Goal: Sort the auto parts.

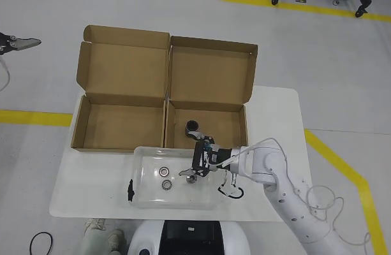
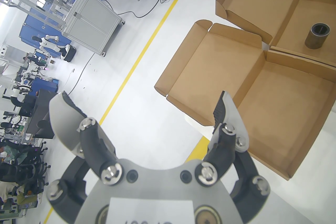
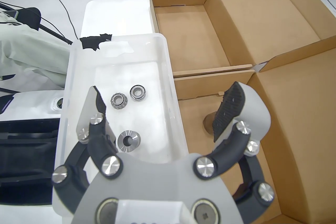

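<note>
A clear plastic bin (image 1: pixel 141 159) at the table's front holds two ring bearings (image 1: pixel 164 171) (image 1: pixel 168 185) and a cone-shaped metal part (image 1: pixel 190 178). In the right wrist view they are the bearings (image 3: pixel 118 101) (image 3: pixel 137 92) and the cone part (image 3: pixel 128 140). A dark metal sleeve (image 1: pixel 192 127) (image 2: pixel 319 36) stands in the right cardboard box (image 1: pixel 236 121). My right gripper (image 1: pixel 194 154) (image 3: pixel 164 104) hangs open over the wall between bin and right box, holding nothing. My left gripper (image 1: pixel 16 43) (image 2: pixel 143 104) is open and empty, off the table over the floor at the far left.
The left cardboard box (image 1: pixel 118 124) (image 2: pixel 275 109) is empty, and both boxes have their lids folded back. A black scrap of tape (image 1: pixel 129 189) sticks to the bin's left rim. White table (image 1: pixel 278 115) lies bare to the right of the boxes.
</note>
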Action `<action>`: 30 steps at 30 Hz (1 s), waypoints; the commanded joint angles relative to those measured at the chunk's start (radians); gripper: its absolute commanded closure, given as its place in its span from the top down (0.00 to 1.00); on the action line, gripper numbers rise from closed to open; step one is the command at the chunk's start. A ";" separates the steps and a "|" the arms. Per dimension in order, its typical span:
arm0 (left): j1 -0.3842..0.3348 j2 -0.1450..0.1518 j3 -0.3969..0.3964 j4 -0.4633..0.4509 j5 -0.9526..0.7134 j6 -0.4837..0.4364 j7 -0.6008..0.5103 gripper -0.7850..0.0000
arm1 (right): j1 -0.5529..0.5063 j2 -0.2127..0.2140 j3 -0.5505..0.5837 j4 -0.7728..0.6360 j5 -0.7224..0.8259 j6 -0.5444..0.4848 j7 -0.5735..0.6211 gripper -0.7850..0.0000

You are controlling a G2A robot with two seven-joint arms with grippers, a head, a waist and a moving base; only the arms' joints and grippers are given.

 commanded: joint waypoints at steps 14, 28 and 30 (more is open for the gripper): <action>0.000 0.000 0.000 0.000 0.000 0.000 0.000 1.00 | -0.003 0.001 -0.006 -0.016 -0.016 0.007 0.003 1.00; 0.000 0.000 0.000 0.000 0.000 0.000 0.000 1.00 | -0.079 0.018 -0.084 -0.112 -0.183 0.026 0.132 1.00; 0.000 0.000 0.000 0.000 0.000 0.000 0.000 1.00 | -0.091 0.021 -0.092 -0.122 -0.189 0.028 0.162 1.00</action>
